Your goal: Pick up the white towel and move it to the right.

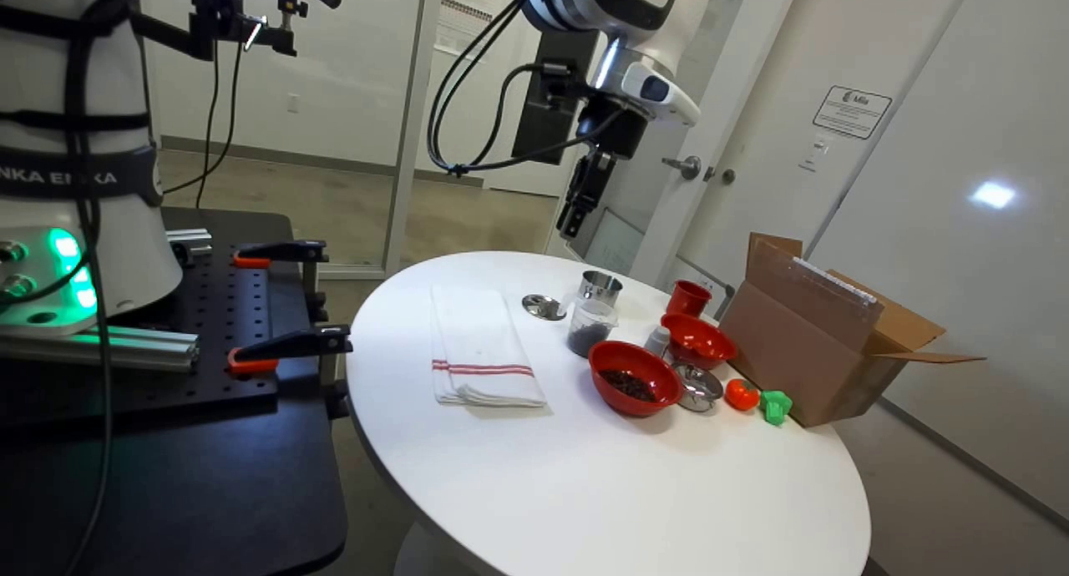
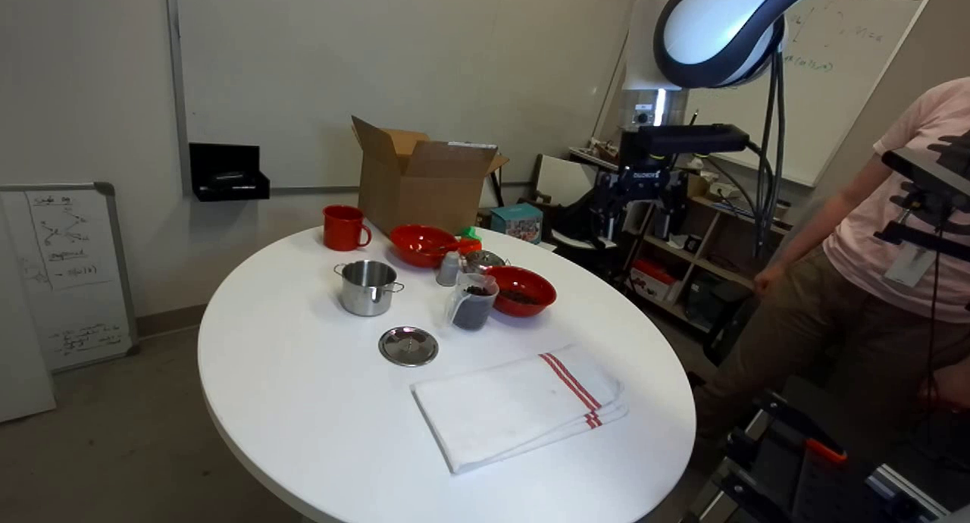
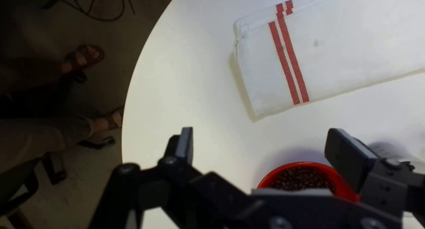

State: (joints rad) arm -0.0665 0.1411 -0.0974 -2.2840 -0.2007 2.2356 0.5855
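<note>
The white towel lies folded flat on the round white table, with a red double stripe near one end; it shows in both exterior views [image 1: 480, 330] [image 2: 508, 405] and in the wrist view [image 3: 338, 46], where its far end runs out of frame. My gripper [image 3: 261, 139] is open, with its two black fingers wide apart and nothing between them. It hangs high above the table and apart from the towel in both exterior views [image 1: 571, 224] [image 2: 635, 227]. In the wrist view the towel's striped end lies beyond the fingertips.
A red bowl of dark beans [image 3: 300, 177] is below the gripper in the wrist view. A clear cup [image 2: 471, 311], steel pot [image 2: 368, 288], steel lid [image 2: 409, 346], red mug [image 2: 345, 229], another red bowl [image 2: 420, 246] and cardboard box [image 1: 802, 342] share the table [image 1: 651, 492]. A person [image 2: 849, 250] stands nearby.
</note>
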